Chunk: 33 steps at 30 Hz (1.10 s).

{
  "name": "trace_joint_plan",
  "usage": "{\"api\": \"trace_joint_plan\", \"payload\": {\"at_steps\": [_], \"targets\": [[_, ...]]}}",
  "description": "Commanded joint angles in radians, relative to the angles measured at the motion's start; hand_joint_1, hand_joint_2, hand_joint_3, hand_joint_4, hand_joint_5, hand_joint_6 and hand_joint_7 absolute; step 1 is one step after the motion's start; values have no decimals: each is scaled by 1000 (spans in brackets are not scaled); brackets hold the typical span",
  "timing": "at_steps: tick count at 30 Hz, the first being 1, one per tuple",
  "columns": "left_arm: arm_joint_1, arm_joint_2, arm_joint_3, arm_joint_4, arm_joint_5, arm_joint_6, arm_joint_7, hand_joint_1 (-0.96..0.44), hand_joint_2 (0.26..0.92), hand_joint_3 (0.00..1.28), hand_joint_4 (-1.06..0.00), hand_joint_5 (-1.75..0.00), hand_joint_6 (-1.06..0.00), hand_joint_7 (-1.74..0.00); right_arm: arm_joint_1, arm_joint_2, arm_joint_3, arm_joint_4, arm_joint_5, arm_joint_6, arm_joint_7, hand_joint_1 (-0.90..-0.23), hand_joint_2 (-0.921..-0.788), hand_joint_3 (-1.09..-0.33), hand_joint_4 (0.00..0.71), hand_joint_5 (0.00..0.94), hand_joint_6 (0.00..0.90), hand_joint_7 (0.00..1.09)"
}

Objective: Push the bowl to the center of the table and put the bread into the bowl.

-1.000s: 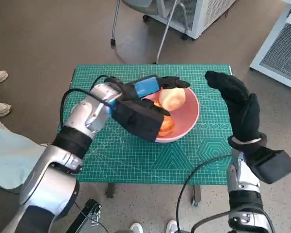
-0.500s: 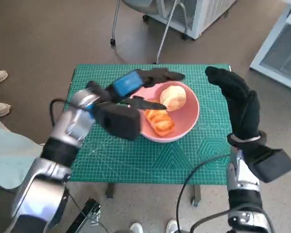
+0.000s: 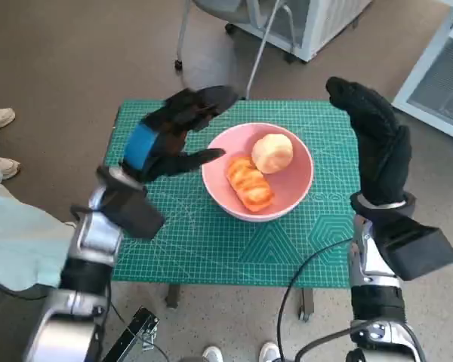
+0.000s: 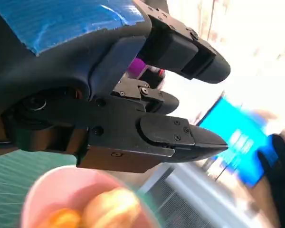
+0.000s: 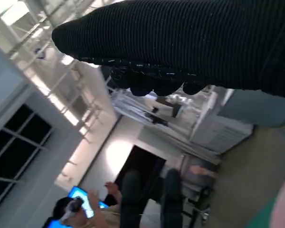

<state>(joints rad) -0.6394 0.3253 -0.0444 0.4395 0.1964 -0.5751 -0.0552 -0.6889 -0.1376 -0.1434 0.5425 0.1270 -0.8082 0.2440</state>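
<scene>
A pink bowl [image 3: 291, 197] sits near the middle of the green cutting mat [image 3: 211, 249] on the small table. Inside it lie a round pale bread roll [image 3: 273, 151] and an orange glazed bread [image 3: 249, 183]. My left hand [image 3: 166, 137] hangs raised to the left of the bowl, fingers spread, holding nothing. In the left wrist view its black fingers [image 4: 161, 133] reach above the blurred bowl [image 4: 52, 190] and the pale roll [image 4: 111, 211]. The gloved right hand [image 3: 374, 143] is held upright at the mat's right edge, fingers straight, empty; its glove [image 5: 190, 42] spans the right wrist view.
A chair's metal legs [image 3: 253, 56] and a white cabinet [image 3: 317, 23] stand beyond the table's far edge. A person's shoes [image 3: 0, 143] show at the far left. In the right wrist view a person [image 5: 85, 209] sits with a blue screen in the background.
My left hand has let go of the bread, lifted out of the bowl and drawn back to the left. Both breads now lie uncovered in the bowl. The right hand has hardly moved.
</scene>
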Motion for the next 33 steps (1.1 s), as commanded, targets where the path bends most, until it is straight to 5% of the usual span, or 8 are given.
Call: {"api": "trace_joint_plan", "payload": {"at_steps": [1,12,33], "targets": [[41,-25,23,-64,-16,-25,30,-180,921,75,-550,-113,-468,-442,3,-4,12,-4,-29,10,-19,-588,-921,-777,376,0,-1,812],[69,-35,51,-123,-76,-7,2,-113,921,83,-514,-125,-361,-594,-3,-9,23,-6,-52,27,-44,-581,-921,-795,372,0,0,806],[49,-38,67,-109,-93,-25,-14,-146,921,92,-511,-176,-324,-608,-8,-11,34,-5,-27,64,-30,-589,-921,-795,371,0,0,796]]}}
